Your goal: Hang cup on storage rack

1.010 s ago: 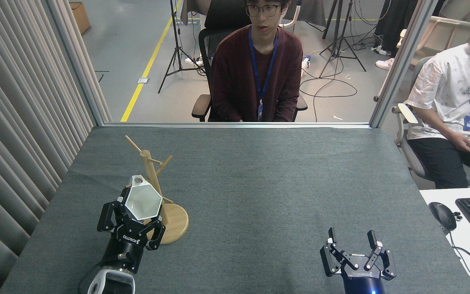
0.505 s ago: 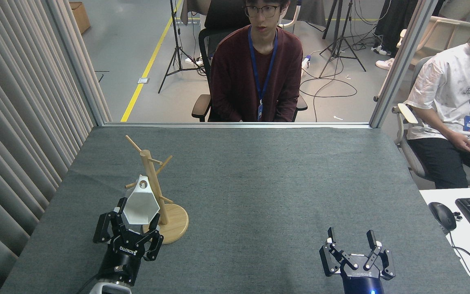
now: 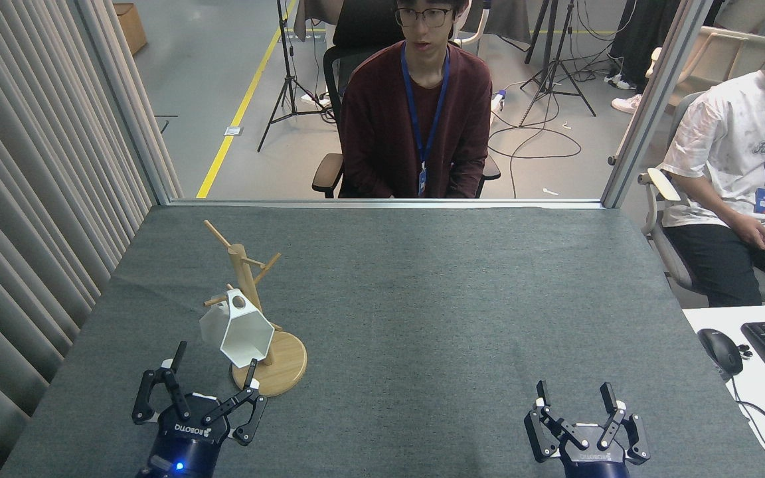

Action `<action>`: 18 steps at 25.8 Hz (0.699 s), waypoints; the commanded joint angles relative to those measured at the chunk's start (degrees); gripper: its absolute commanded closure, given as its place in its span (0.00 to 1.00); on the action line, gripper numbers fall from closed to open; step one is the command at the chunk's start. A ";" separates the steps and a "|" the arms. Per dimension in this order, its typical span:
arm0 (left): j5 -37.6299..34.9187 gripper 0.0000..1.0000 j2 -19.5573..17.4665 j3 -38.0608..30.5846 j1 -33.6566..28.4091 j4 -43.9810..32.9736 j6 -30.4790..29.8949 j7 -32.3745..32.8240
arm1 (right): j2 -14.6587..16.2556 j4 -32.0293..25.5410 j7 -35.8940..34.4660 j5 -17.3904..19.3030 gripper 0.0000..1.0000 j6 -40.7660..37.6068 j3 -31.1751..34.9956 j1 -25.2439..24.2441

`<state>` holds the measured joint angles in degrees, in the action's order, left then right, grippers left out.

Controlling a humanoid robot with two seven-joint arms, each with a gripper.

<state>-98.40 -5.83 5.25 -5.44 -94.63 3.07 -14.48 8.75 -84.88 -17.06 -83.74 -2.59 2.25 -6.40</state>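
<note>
Cup (image 3: 238, 328) now hangs by its rim tab on a low peg of the storage rack (image 3: 256, 312), near the worktop (image 3: 435, 299) left edge, no longer gripped. Left end effector (image 3: 210, 385) has let go, jaws wide, pulled back toward the near edge. Right end effector (image 3: 574, 398) sits wide and empty at near right. Hang looks done; cup tilts, so it may swing.

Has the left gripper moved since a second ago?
Yes. The left gripper has let go of the cup and pulled back toward the near table edge, away from the storage rack; its jaws are open, and the cup hangs on a peg.
</note>
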 commanded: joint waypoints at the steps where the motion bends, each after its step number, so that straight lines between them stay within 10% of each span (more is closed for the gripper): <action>1: 17.98 0.00 -0.14 -0.51 -0.98 -0.65 -3.33 5.16 | 0.66 -1.07 -2.36 0.06 0.02 -0.58 0.21 -0.81; 18: 18.24 0.00 0.47 -0.51 -5.29 -3.28 -1.84 4.29 | 0.75 -1.69 -2.27 -0.20 0.02 -0.23 0.92 -1.77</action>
